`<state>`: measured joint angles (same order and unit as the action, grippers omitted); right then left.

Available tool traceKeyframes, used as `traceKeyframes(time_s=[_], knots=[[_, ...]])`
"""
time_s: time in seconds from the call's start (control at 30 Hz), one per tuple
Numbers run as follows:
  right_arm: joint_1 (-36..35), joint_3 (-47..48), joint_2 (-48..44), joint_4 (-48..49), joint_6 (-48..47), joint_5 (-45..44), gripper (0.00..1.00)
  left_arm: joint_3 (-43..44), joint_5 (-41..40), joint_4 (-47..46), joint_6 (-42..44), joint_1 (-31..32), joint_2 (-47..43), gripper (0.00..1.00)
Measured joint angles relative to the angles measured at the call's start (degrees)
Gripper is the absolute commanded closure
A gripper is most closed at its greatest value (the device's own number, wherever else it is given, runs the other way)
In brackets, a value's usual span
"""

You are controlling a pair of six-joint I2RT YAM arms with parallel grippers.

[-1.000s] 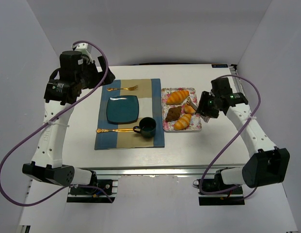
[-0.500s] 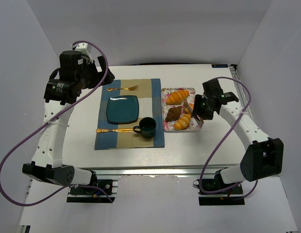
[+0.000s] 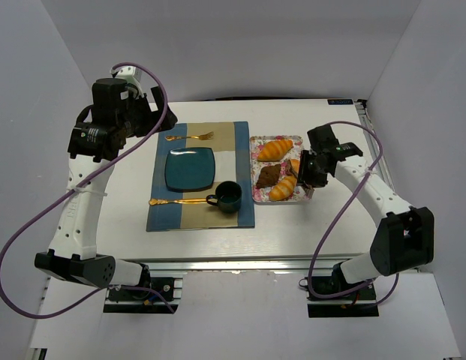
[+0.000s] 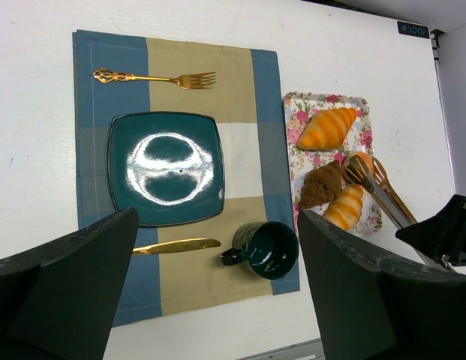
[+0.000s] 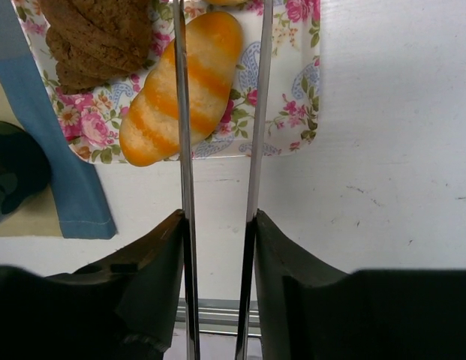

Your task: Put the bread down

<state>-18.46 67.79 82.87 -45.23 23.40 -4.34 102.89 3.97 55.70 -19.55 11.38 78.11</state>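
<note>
Across the white table [image 3: 127, 217], nothing shifted on the blue-and-tan placemat [image 3: 217, 139]: square teal plate [image 3: 189, 169] bare as before, dark mug [image 3: 228, 196] just beside its near right corner. Over the floral tray [image 5: 293, 90], one change: right gripper [image 5: 217, 247], a second ago higher up, now brought lower above its right edge, fingers pressed on the arms of metal tongs [image 5: 258, 127]. Probably the reach for a bread, then, with no lifting yet; striped roll [image 5: 210, 75] lying on the tray's near part, beside the brown pastry [image 5: 90, 37]. From above, only tong tips somewhere near the roll. From the right wrist, much more: two blades apart, left one crossing over the roll, right one just beside its far end, not squeezing. From the left wrist alone: left gripper [image 4: 217, 217] high over the setting, fingers spread wide, holding nothing.
</note>
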Motion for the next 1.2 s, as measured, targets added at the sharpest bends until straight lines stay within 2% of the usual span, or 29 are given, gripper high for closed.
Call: traceKeyframes(time_s=[0.2,0.33,0.47,0.63,0.9,1.07,1.2], knots=[[-1.29,5.01,0.11,-4.09,0.15,-2.29,0.63,0.00,-0.04,0.00,0.00,0.00,0.00,0.02],[-3.34,16.17,0.13,-6.99,-0.02,-4.50,0.63,0.00,-0.11,0.02,0.02,0.00,0.00,0.02],[-8.37,26.99,1.99,-7.30,0.15,-4.04,0.64,0.02,-0.22,0.02,0.02,0.00,0.00,0.02],[-19.19,34.40,10.86,-5.38,0.24,-2.03,0.64,0.63,-1.40,0.57,0.26,0.00,0.00,0.02],[-33.79,48.68,33.99,-3.21,-0.11,2.23,0.64,2.99,-4.98,1.31,1.57,0.00,-0.94,0.02],[-37.11,51.49,39.47,-2.69,-0.46,3.30,0.63,3.02,-5.33,1.33,1.81,0.00,-1.51,0.02],[-36.74,51.49,39.80,-2.67,-1.20,3.26,0.49,3.02,-5.55,1.38,2.05,0.00,-1.62,0.02]])
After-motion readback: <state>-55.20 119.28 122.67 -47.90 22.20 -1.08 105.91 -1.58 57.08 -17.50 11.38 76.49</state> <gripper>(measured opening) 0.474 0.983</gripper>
